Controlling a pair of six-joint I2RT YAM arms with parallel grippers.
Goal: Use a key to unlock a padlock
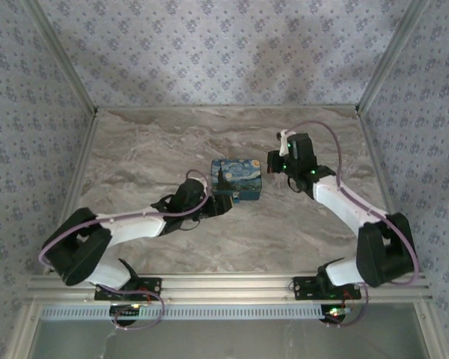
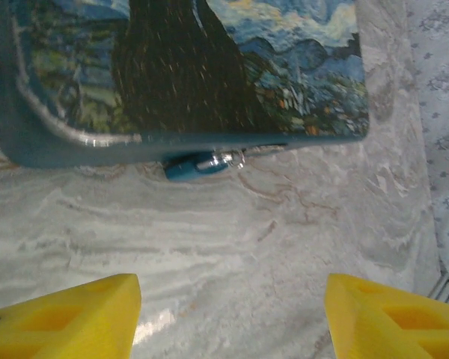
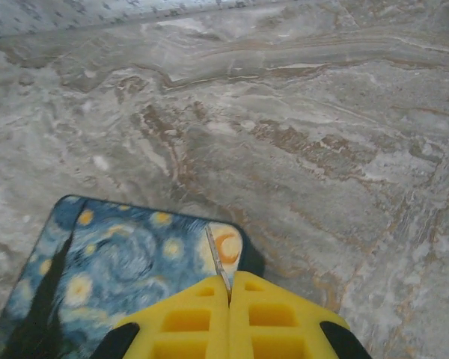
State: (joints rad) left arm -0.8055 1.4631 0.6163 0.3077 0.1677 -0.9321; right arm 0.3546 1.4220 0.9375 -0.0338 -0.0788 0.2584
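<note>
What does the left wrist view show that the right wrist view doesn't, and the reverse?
Left wrist: a small blue object with a silvery metal part, poking out at the edge of the Starry Night box, and the left claw open, its fingers wide apart. Right wrist: the right claw shut on a thin metal strip, possibly the key, by the box's corner. Both: the box and the marble table.

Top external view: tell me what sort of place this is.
Probably a lab robot test cell: a marble-patterned tabletop boxed in by aluminium framing and patterned backdrop walls, with a left arm and right arm bolted at its near edge.
</note>
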